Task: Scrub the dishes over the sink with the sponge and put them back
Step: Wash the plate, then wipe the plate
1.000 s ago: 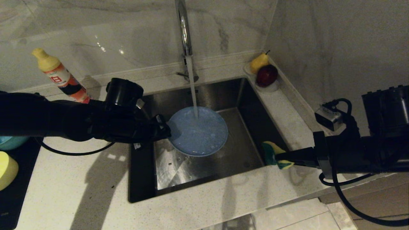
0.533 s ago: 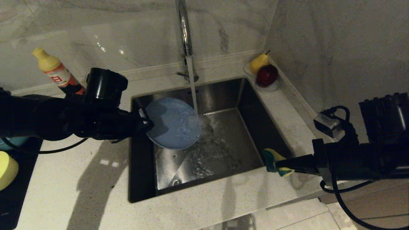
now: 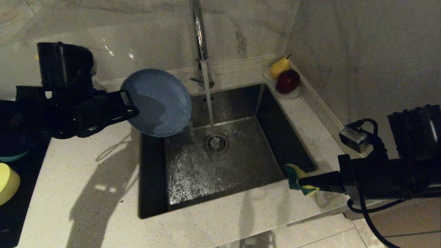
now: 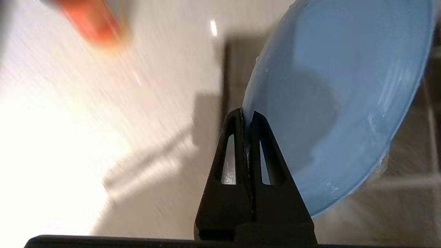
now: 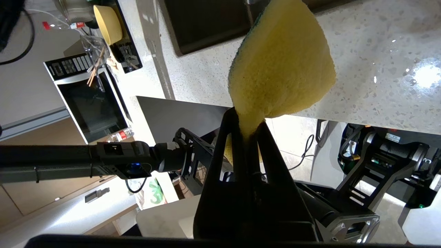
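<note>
From the head camera, the left gripper [image 3: 129,105] pinches the rim of the pale blue plate [image 3: 156,102] and holds it tilted in the air above the sink's back left corner, partly over the counter [image 3: 103,179]. The tap [image 3: 198,31] runs, and its stream falls clear of the plate onto the drain strainer [image 3: 216,143] in the wet steel sink [image 3: 220,165]. At the sink's front right corner the right gripper [image 3: 303,182] is clamped on the yellow and green sponge [image 3: 297,179], just above the counter edge. A yellow bowl [image 3: 7,182] lies on the black cooktop [image 3: 17,206] at far left, with a sliver of a teal bowl [image 3: 12,156] behind it. A pear [image 3: 279,67] and a red apple [image 3: 287,81] sit in the back right corner.

In the left wrist view, the two fingers [image 4: 237,148] press together on the plate's [image 4: 337,103] edge, water beading on its face.

In the right wrist view, the fingers [image 5: 231,144] squeeze the sponge's [image 5: 282,72] narrow end, yellow side showing, above the speckled counter.
</note>
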Controlling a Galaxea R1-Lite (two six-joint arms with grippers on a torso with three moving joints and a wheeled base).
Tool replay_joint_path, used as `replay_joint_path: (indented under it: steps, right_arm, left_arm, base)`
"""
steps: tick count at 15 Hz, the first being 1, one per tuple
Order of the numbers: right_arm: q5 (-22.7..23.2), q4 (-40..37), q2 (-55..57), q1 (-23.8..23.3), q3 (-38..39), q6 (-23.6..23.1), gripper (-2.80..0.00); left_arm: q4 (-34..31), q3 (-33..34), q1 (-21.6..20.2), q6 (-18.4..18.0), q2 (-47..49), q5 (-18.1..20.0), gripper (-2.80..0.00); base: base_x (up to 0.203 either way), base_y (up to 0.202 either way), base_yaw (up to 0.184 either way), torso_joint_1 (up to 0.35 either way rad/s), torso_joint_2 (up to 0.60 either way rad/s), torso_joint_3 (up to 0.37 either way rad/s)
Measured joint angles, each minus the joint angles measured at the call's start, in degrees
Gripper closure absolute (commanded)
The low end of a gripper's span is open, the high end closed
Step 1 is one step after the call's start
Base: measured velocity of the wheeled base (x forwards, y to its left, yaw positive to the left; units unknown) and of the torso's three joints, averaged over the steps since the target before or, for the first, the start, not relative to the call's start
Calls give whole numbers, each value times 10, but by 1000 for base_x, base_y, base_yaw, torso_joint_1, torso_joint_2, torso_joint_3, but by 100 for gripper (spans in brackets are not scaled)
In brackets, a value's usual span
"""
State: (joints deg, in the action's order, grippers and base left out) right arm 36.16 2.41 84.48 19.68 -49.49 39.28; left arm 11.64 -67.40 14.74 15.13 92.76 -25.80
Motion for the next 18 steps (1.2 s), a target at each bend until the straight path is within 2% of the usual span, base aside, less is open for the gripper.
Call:
replay_joint_path:
  steps: [7,9,11,13,15,16,17,18]
  right_arm:
    - [1,-1,-9,0,-13,1,0]
    - [1,0,-7,1,-9,1,0]
    - [1,0,-6,1,-8,1,0]
    - [1,-1,-7,1,-10,1,0]
    - [1,-1,-8,1,-11,1,0]
    - [1,0,-7,1,-10,2,0]
    - [0,0,-5,1,-8,1,0]
    - [-1,0,-1,1,-7,1,0]
  left_arm:
    - [299,151,-8,-180,-52,-4,0]
    - [355,178,-9,-190,-57,-5,0]
    - [350,187,-9,-183,-63,-2,0]
    - [294,190,-9,-154,-71,0,0]
    - [201,181,-9,-94,-85,10,0]
    - [141,170,-8,-58,-95,28,0]
    - [67,154,-8,-13,-108,53,0]
    - [-14,134,-8,47,-125,84,0]
  base:
    - [0,0,0,0,0,0]
    - [0,0,0,0,0,0]
    - [0,0,0,0,0,0]
    - [0,0,0,0,0,0]
    - [0,0,0,0,0,0]
    - [0,0,0,0,0,0]
    - [0,0,0,0,0,0]
    - [0,0,0,0,0,0]
